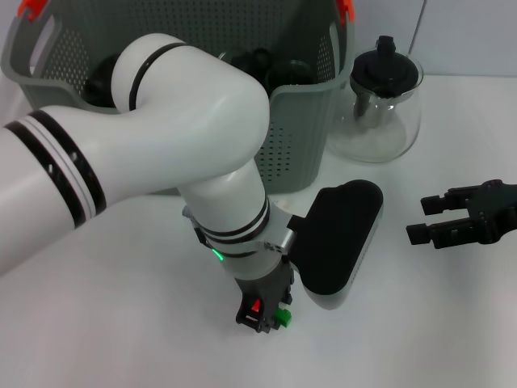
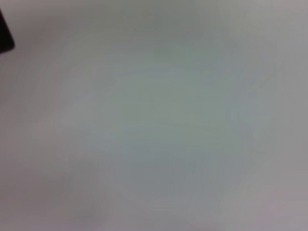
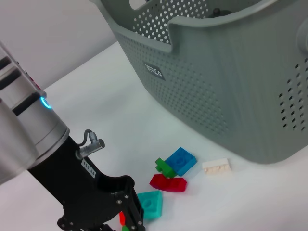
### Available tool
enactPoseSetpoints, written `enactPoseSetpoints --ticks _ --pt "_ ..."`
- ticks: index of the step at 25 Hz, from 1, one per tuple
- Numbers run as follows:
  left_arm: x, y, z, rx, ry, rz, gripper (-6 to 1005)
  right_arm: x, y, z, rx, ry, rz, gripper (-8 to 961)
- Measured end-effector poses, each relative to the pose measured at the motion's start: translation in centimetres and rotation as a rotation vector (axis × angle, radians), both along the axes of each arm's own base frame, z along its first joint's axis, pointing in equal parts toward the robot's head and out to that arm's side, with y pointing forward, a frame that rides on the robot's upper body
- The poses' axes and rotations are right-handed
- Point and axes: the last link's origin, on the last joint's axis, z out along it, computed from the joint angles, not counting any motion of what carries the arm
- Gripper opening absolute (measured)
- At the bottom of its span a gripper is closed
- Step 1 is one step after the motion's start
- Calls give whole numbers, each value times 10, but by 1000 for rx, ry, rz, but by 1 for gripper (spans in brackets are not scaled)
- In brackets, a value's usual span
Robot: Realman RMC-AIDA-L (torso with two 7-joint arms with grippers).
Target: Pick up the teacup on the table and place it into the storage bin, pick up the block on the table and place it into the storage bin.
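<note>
1. My left gripper [image 1: 262, 317] is low on the white table [image 1: 105, 323], in front of the big grey-green plastic basket with holes [image 1: 299, 145]. It grips something small, red and green.
2. My right gripper [image 1: 424, 218] waits off to the side, fingers apart.
3. The basket's small label [image 3: 154, 71] has white letters too small to read.
4. Little blue [image 3: 181, 160], red [image 3: 168, 183], teal [image 3: 151, 204] and white [image 3: 216, 166] blocks lie near the basket.

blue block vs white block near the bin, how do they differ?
Colour: blue block is bright blue, white block is cream-white. Shape: blue block looks squarish, white block a narrow bar. Contact: blue block touches the green block; white block lies alone, nearer the storage bin. Both lie on the table; left tool is beside the teal block.
</note>
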Motion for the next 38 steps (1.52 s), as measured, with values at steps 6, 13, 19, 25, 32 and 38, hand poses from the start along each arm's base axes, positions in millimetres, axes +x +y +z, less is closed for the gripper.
enactPoseSetpoints --ticks 6,13,19,25,32,38 --pt "-1 1 0 7 0 15 263 0 0 0 1 0 0 837" --pt "1 -3 5 6 7 59 158 1 0 0 2 0 1 837" --pt "23 -16 57 -109 -215 370 156 3 -3 1 -2 1 -7 838" --pt "31 19 157 -12 -716 738 172 6 -5 2 6 10 -16 838" --pt "22 104 235 468 -933 926 190 2 -3 1 3 11 -7 838" --pt "1 158 219 791 -813 943 206 -1 -1 -1 -4 8 4 837"
